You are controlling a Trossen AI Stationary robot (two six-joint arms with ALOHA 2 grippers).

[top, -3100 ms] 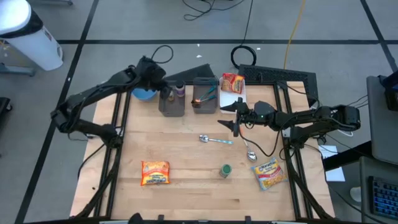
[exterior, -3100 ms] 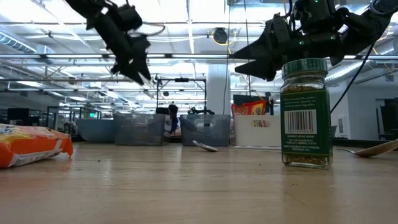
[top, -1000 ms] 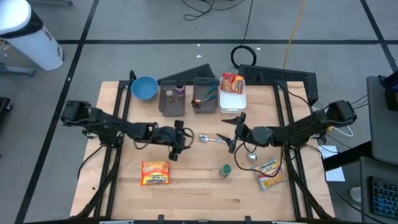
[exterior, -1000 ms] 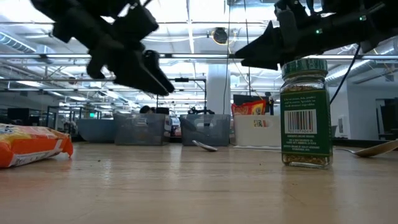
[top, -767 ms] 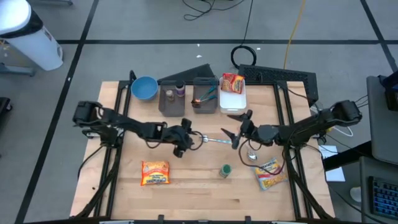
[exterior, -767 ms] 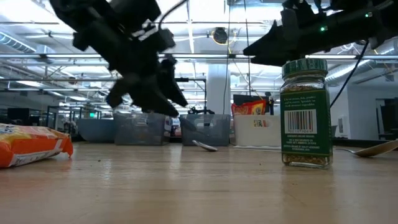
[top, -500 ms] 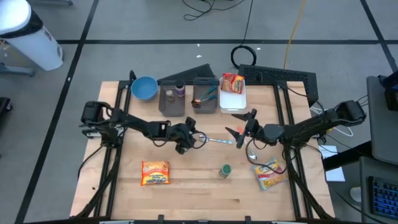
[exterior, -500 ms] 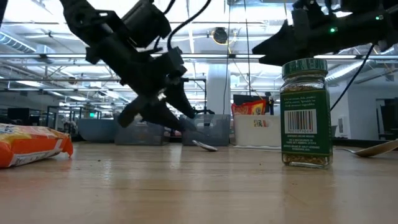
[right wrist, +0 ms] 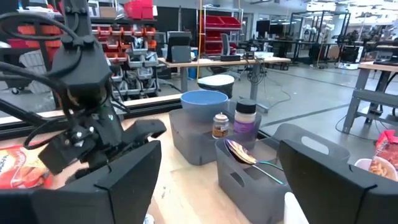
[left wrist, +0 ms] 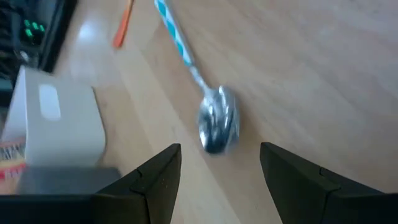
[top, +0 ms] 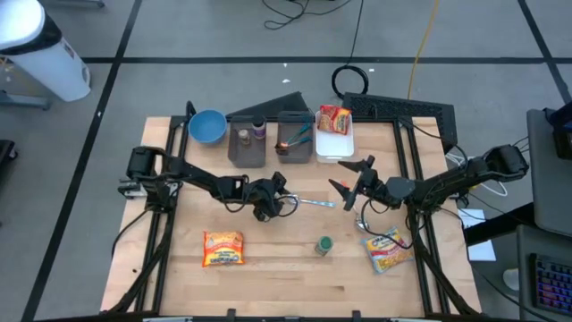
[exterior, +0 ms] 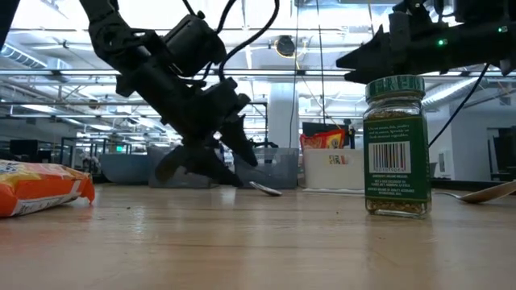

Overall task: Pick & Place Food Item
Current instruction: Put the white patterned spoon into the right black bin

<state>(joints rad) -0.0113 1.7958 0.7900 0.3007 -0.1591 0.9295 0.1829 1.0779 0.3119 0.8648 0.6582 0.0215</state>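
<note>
spoon point(top: 307, 202) with a blue-striped handle lies flat mid-tabletop point(top: 268, 268), its bowl toward the left gripper point(top: 279, 200). the left wrist view shows the bowl point(left wrist: 217, 126) just ahead of that gripper's two fingers point(left wrist: 158, 174), which stand apart, nothing between them; the high view hides this under the arm. the low view shows the left gripper point(exterior: 234, 165) tilted down, close over the wood. the right gripper point(top: 349, 175) hangs open beyond the handle end, near the white bin point(top: 333, 143); its wrist view faces the left gripper point(right wrist: 93, 146) and looks into the grey bins point(right wrist: 249, 168), a blue bowl point(right wrist: 204, 99) behind them. the high and low views show the orange packet and a second spoon; only the high view shows the yellow packet point(top: 385, 249). the jar point(exterior: 395, 147) looms large in the low view.
</note>
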